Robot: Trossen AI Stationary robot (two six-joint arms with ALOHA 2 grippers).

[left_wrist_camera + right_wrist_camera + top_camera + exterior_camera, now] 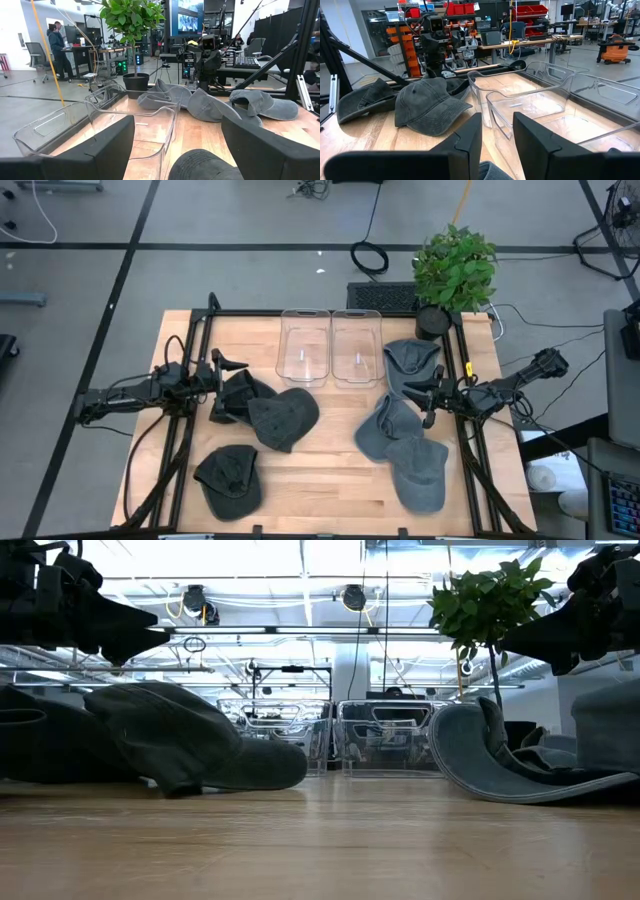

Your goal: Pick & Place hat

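Three dark grey hats lie on the table's left half: one (240, 393) under my left gripper (238, 364), one (284, 418) beside it, one (228, 480) near the front. Three blue-grey hats lie on the right half: far (410, 360), middle (388, 426) and near (418, 470). My left gripper (177, 125) hovers level and wide open above a dark hat's crown (200, 165). My right gripper (420, 392) hovers level above the blue-grey hats, its fingers (497, 122) a narrow gap apart with nothing between them.
Two clear plastic bins (305, 347) (357, 347) stand side by side at the table's far middle. A potted plant (455, 270) stands at the far right corner. Bare wood shows between the two groups of hats (330, 470). People stand in the room beyond.
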